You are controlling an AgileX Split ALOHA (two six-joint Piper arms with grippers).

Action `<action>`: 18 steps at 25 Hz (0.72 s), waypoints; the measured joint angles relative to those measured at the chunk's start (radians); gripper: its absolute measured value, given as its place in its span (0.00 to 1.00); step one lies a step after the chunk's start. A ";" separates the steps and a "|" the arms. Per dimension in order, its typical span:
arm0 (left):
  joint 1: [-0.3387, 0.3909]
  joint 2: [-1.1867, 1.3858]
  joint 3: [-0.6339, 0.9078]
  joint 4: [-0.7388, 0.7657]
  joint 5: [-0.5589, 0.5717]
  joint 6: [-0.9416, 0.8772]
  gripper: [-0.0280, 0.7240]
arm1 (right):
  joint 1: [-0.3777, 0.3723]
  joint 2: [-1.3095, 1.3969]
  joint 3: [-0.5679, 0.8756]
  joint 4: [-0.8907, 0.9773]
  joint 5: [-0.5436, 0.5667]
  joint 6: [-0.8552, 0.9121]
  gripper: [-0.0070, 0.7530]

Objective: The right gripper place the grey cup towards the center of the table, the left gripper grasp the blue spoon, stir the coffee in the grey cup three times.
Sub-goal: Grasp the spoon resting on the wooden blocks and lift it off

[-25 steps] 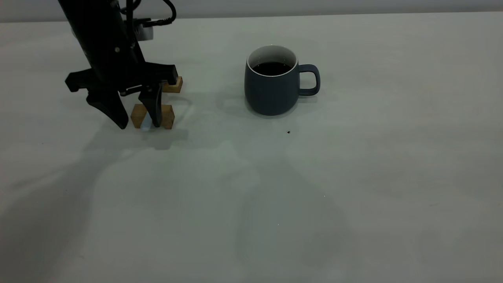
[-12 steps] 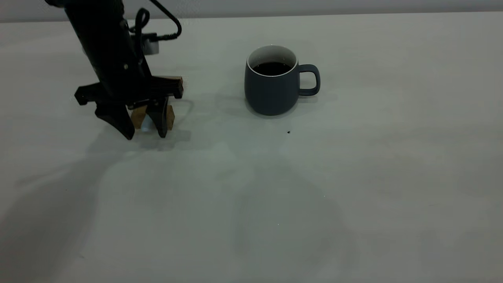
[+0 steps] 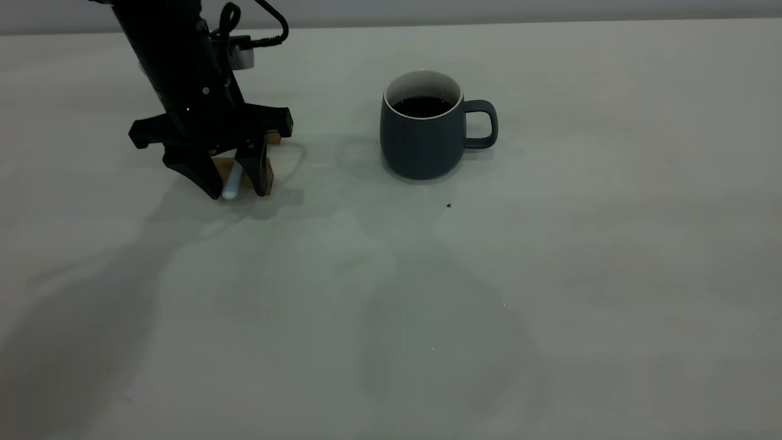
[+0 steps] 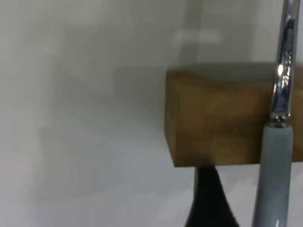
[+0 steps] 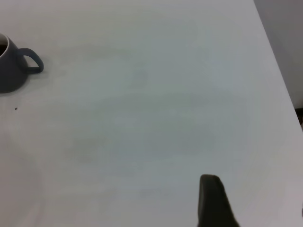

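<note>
1. Now left tool [image 3: 235,190] low at desk [image 3: 550,275], fingers straddling blue spoon [image 3: 232,185], gap visible on both sides; handle end pokes out between tips.
2. Spoon rests across wooden block [image 4: 222,118].
3. Grey cup [image 3: 421,131] with coffee [image 3: 423,106] well apart, mid-desk.
4. Right tool [image 5: 215,201] off far from cup; grip state can't tell.

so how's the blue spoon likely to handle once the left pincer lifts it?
The blue spoon is slim, so probably light and rigid. Its polished metal neck looks slippery; the matte handle between the left pincer fingers seems the safer hold. Propped on the wooden block, it may pivot or slide off if nudged before the grasp closes.
</note>
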 joint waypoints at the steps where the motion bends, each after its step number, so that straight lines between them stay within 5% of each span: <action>1: 0.000 0.001 0.000 0.000 0.003 0.000 0.77 | 0.000 0.000 0.000 0.000 0.000 0.000 0.63; 10: 0.000 0.018 -0.001 0.000 0.012 -0.018 0.70 | 0.000 0.000 0.000 0.000 0.000 0.000 0.63; 18: 0.000 0.018 -0.003 0.000 0.027 -0.024 0.23 | 0.000 0.000 0.000 0.000 0.000 0.000 0.63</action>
